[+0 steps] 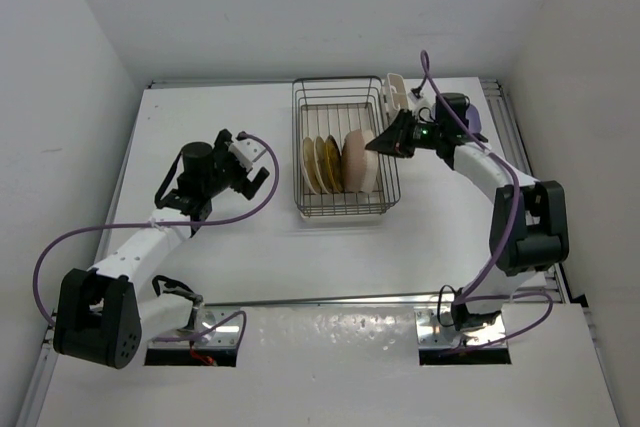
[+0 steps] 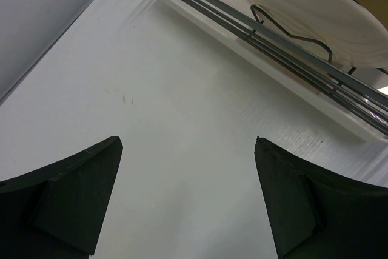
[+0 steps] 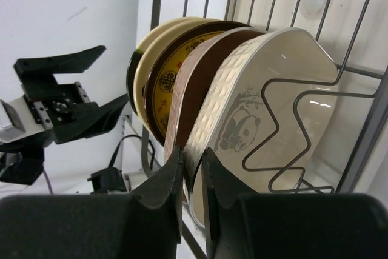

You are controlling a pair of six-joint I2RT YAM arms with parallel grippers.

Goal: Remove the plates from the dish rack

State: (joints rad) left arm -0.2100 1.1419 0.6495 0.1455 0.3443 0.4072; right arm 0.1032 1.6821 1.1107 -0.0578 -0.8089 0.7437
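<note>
panda plate (image 3: pixel 273 89) rim partly hidden behind right gripper (image 3: pixel 193 161); cream plate (image 2: pixel 303 10) cut off at top edge

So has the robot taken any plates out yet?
None clearly out yet. Five plates stand in the rack. The right gripper pinches the rim of the panda plate, not lifted yet. The left gripper hangs open beside the rack, empty. All five remain to take out.

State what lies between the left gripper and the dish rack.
Between left gripper and dish rack: bare table and its purple cable loop, shown in top view.
</note>
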